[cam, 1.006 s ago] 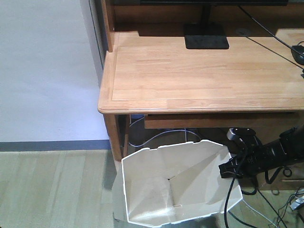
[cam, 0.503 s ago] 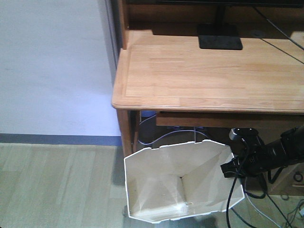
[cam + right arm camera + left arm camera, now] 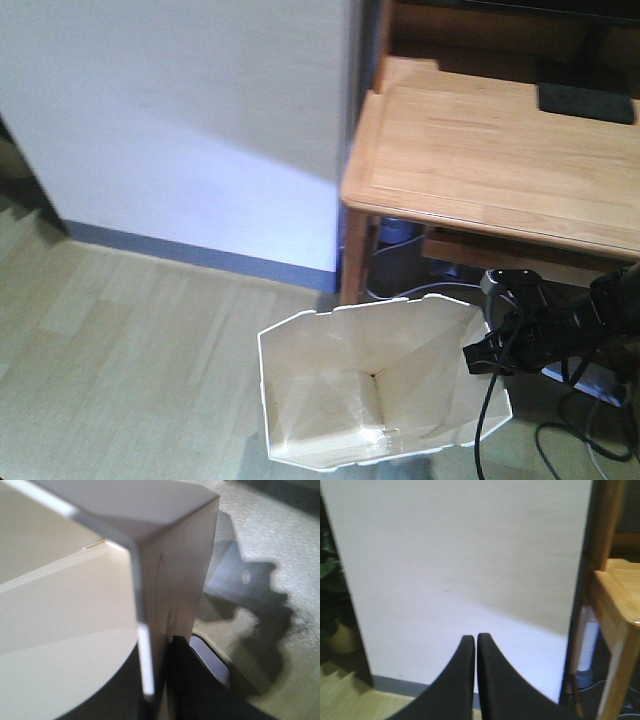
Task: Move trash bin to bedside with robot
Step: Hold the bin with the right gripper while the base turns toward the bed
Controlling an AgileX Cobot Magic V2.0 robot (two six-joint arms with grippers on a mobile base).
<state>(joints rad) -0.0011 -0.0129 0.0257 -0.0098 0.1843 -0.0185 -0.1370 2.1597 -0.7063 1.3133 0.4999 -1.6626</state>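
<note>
The white faceted trash bin (image 3: 375,385) hangs open above the floor at the bottom centre of the front view. My right gripper (image 3: 473,358) is shut on its right rim. In the right wrist view the bin's wall (image 3: 165,580) runs between the two black fingers, one inside and one outside (image 3: 190,680). My left gripper (image 3: 476,639) is shut and empty, pointing at a white wall. The bed is out of view.
A light wooden desk (image 3: 480,150) with a monitor foot (image 3: 588,102) stands at the upper right; its leg (image 3: 354,255) is just behind the bin. A white wall (image 3: 180,110) with a grey skirting fills the upper left. Cables (image 3: 580,440) lie on the floor at right.
The view has swung left: the desk has slid to the right and the wall and floor have come in at left. The bin and right gripper keep their place in the frame.
</note>
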